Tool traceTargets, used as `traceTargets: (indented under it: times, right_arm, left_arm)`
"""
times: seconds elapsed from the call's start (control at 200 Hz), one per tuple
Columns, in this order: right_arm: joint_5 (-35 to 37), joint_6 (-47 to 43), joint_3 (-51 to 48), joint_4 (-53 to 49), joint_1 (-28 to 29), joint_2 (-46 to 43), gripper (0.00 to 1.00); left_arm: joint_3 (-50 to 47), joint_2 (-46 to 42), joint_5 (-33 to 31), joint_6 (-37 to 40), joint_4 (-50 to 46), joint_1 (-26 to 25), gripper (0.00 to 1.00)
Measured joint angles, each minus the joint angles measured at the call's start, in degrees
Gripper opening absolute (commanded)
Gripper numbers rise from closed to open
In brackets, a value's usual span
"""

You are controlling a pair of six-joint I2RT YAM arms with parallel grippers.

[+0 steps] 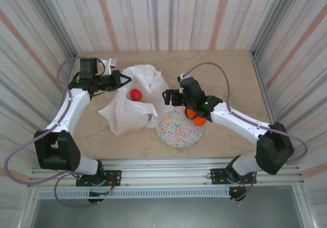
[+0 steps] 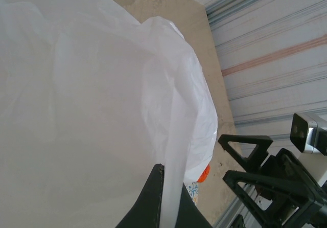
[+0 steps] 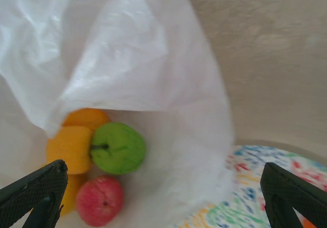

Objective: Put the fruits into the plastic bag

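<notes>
At far left: left gripper (image 1: 121,80) pinched tight on a fold of the plastic bag (image 1: 127,108), rim lifted off the table (image 1: 230,74), most likely to keep the mouth gaping toward the other arm. Seen from the left wrist: a white strip of film trapped between the dark fingers (image 2: 146,206), bulk of the bag ballooning away above.

Toward the middle: a red fruit (image 1: 136,94) showing in the open mouth from above. Seen from the right wrist, deeper inside: a green fruit (image 3: 118,147) pressed against a yellow-orange fruit (image 3: 69,149), an orange one (image 3: 86,118) behind, a pink-red fruit (image 3: 99,200) in front, possibly the same as the red one above. All nestled low in the pocket under a drooping flap of film.

Just right of the bag: right gripper (image 1: 170,97) spread wide, holding nothing, facing into the mouth near the bag's edge. Reads as a claw free for the next pick, not mid-carry.

Further right: speckled plate (image 1: 176,132) close against the bag; touching or just apart, cannot tell. Probably set there for short carries. Two orange fruits (image 1: 200,121) at its far right rim, partly under the right arm, not yet bagged.
</notes>
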Motion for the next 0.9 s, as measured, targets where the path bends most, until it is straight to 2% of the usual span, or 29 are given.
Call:
traceTargets:
  times: [0.225, 0.486, 0.646, 0.902]
  right_arm:
    - [5.95, -5.79, -3.21, -11.32, -1.92, -7.13, 0.99]
    - [7.74, -5.68, -10.58, -21.66, -5.11, -12.76, 0.99]
    - [8.39, -4.35, -11.98, -25.27, -5.11, -11.93, 0.99]
    - [8.35, -4.11, -12.59, -24.09, -5.01, -4.83, 0.99]
  left_arm:
    - [0.0, 0.0, -0.02, 0.0, 0.0, 0.0, 0.0]
    - [0.0, 0.0, 0.0, 0.0, 0.0, 0.0, 0.0]
    - [0.0, 0.02, 0.0, 0.0, 0.0, 0.0, 0.0]
    - [0.0, 0.02, 0.0, 0.0, 0.0, 0.0, 0.0]
